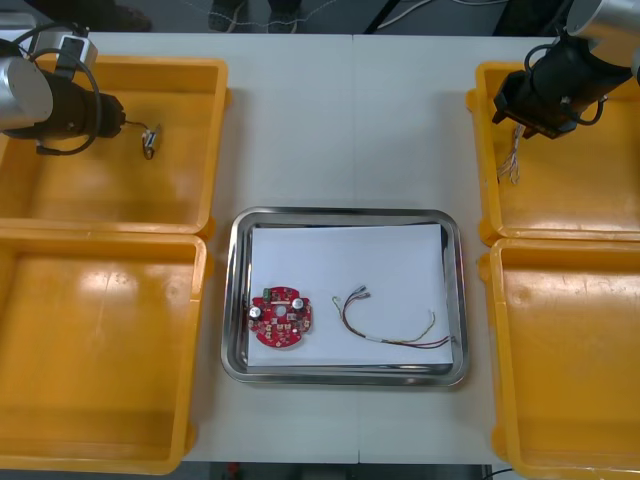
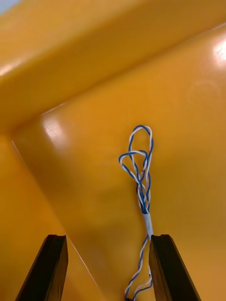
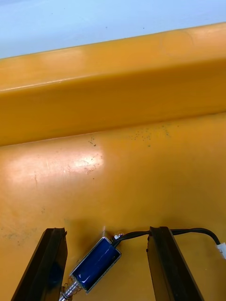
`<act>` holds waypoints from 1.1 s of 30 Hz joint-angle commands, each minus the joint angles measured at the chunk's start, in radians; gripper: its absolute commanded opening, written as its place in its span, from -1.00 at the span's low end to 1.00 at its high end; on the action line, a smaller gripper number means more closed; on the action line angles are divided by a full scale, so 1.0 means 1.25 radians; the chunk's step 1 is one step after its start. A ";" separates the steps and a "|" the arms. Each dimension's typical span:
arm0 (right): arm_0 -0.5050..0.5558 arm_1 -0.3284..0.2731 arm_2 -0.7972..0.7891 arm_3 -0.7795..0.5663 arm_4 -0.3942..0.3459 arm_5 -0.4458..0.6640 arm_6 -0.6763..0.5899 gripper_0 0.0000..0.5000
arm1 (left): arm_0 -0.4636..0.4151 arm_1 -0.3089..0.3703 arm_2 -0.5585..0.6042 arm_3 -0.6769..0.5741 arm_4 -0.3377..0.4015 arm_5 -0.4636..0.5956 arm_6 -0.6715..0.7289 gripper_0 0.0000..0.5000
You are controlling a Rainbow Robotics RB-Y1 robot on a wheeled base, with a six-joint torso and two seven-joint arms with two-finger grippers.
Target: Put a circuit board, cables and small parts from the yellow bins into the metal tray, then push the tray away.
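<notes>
My left gripper (image 1: 122, 122) is low in the far left yellow bin (image 1: 60, 190), open. A small metal part (image 3: 95, 263) with a blue body, a spring and a black lead lies on the bin floor between its fingers; the front view shows the part (image 1: 150, 141) just off the fingertips. My right gripper (image 1: 520, 118) is over the far right yellow bin (image 1: 590, 200), open. A twisted blue and white cable (image 2: 140, 178) lies between its fingers, close to one finger (image 2: 162, 263). The metal tray (image 1: 238, 300), white inside, holds a round red circuit board (image 1: 281, 318) and a red and yellow cable (image 1: 395, 328).
The near left yellow bin (image 1: 90, 350) and near right yellow bin (image 1: 570, 360) flank the tray. Bin walls rise close around both grippers. Bare table lies beyond the tray's far rim.
</notes>
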 commanded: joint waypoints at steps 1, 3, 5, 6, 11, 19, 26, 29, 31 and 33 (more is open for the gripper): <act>-0.018 0.005 -0.012 -0.007 0.009 -0.021 0.002 1.00 | 0.021 0.001 -0.016 -0.008 0.007 -0.012 -0.127 1.00; -0.014 0.006 -0.012 -0.007 0.014 -0.025 0.005 1.00 | 0.027 0.005 -0.016 -0.008 0.005 -0.012 -0.132 1.00; -0.010 0.005 -0.011 -0.007 0.018 -0.026 0.006 1.00 | 0.032 0.006 -0.016 -0.008 0.007 -0.013 -0.135 1.00; -0.009 0.006 -0.010 -0.007 0.019 -0.026 0.006 1.00 | 0.034 0.007 -0.016 -0.008 0.005 -0.013 -0.137 1.00; -0.003 0.005 -0.006 -0.007 0.025 -0.036 0.008 1.00 | 0.039 0.008 -0.016 -0.008 0.013 -0.015 -0.144 1.00; 0.009 0.005 0.003 -0.008 0.033 -0.044 0.016 1.00 | 0.039 0.008 -0.016 -0.008 0.019 -0.025 -0.148 1.00; 0.028 0.005 0.003 -0.014 0.030 -0.058 0.019 1.00 | 0.038 0.007 -0.016 -0.008 0.020 -0.036 -0.155 0.90; 0.038 0.005 0.003 -0.018 0.026 -0.058 0.023 1.00 | 0.040 0.006 -0.018 -0.008 0.023 -0.039 -0.155 -0.30; 0.044 0.005 0.004 -0.018 0.018 -0.058 0.024 1.00 | 0.040 0.006 -0.023 -0.008 0.024 -0.040 -0.159 -1.00; 0.050 0.005 0.005 -0.020 0.014 -0.058 0.027 1.00 | 0.040 0.006 -0.035 -0.008 0.027 -0.047 -0.159 -1.00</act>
